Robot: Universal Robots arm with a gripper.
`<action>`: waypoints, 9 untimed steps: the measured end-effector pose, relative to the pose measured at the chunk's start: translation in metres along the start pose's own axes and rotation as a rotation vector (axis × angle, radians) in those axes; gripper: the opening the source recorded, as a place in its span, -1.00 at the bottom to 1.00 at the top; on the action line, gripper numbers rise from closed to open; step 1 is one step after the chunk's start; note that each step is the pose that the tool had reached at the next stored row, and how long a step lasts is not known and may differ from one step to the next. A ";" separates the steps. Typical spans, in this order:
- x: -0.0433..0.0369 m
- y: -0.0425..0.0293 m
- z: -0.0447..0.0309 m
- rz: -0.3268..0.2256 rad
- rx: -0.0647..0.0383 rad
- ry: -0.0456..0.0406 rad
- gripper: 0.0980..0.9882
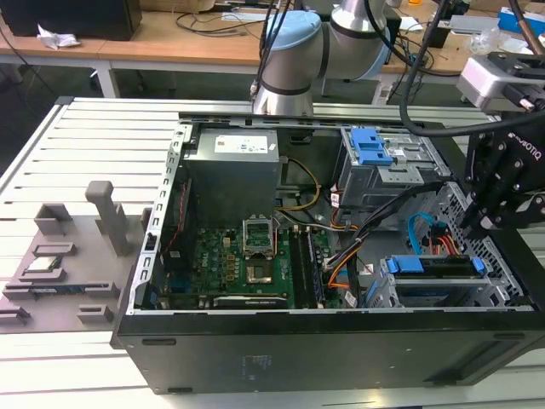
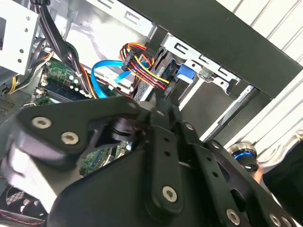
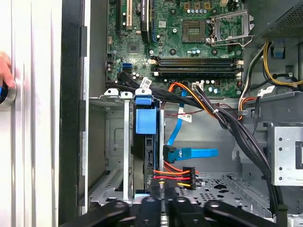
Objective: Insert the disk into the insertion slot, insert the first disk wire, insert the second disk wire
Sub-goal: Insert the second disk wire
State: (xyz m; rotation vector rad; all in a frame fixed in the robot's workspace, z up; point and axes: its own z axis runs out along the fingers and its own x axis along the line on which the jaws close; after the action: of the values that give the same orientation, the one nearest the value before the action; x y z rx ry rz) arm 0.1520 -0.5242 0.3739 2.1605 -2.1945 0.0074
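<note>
The disk [image 1: 434, 266] in its blue carrier [image 3: 144, 120] sits inside the insertion slot [image 1: 426, 294], a low perforated metal bay [image 3: 116, 142] at the case's corner on the exterior view's right. The first disk wire [image 3: 173, 176], a red, orange and yellow bundle [image 2: 142, 66], ends at the disk's back edge. My gripper [image 3: 163, 196] is near that plug end, its black fingers [image 2: 163, 142] not on it. The gripper [image 1: 477, 226] hangs over the bay. The second disk wire [image 3: 194, 152], light blue [image 2: 102, 71], loops beside it, its plug close to the disk; whether it is seated I cannot tell.
A taller grey cage with blue latch [image 1: 375, 149] stands behind the bay. Thick black cable bundles [image 3: 236, 127] cross between motherboard [image 1: 247, 264] and bay. A power supply [image 1: 234, 162] fills the back. A person's hand [image 3: 4, 68] rests on a round knob [image 2: 244, 153] outside the case wall.
</note>
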 end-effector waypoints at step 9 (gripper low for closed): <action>-0.0057 0.0110 0.0018 0.000 0.000 0.0000 -0.54</action>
State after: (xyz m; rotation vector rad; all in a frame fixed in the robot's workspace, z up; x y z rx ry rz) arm 0.1411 -0.5184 0.3722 2.1605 -2.1944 0.0073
